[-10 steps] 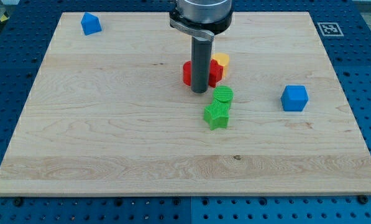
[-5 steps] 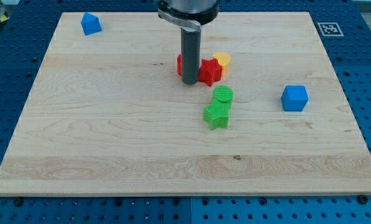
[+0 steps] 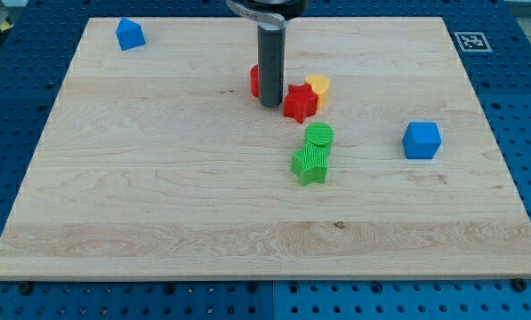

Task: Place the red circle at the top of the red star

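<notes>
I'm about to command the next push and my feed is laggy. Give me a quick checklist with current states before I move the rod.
1. My tip visible on the wooden board: ok.
2. Small red circle block located: ok, but mostly hidden behind the rod, only its left edge shows.
3. Tip touching the red circle: cannot tell; the rod covers the contact.
4. Red star block free to stay put: not ok, the yellow block touches its upper right.
5. Red circle at the star's top: not ok; it sits to the star's upper left.
6. Green circle block and green star block out of the way: ok, below the star.
</notes>
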You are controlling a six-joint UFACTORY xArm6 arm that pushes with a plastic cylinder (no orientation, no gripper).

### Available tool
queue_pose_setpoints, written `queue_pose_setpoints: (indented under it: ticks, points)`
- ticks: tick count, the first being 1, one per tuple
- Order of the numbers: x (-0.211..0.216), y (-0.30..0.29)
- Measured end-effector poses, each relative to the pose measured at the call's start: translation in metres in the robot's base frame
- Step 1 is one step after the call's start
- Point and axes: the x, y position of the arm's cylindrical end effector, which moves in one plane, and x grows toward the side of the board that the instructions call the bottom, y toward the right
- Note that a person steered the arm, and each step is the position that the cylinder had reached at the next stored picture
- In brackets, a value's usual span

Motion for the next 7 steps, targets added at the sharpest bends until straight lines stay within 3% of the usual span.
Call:
queue_pose_setpoints:
  ticks: [7]
  points:
    - [-0.022, -0.055]
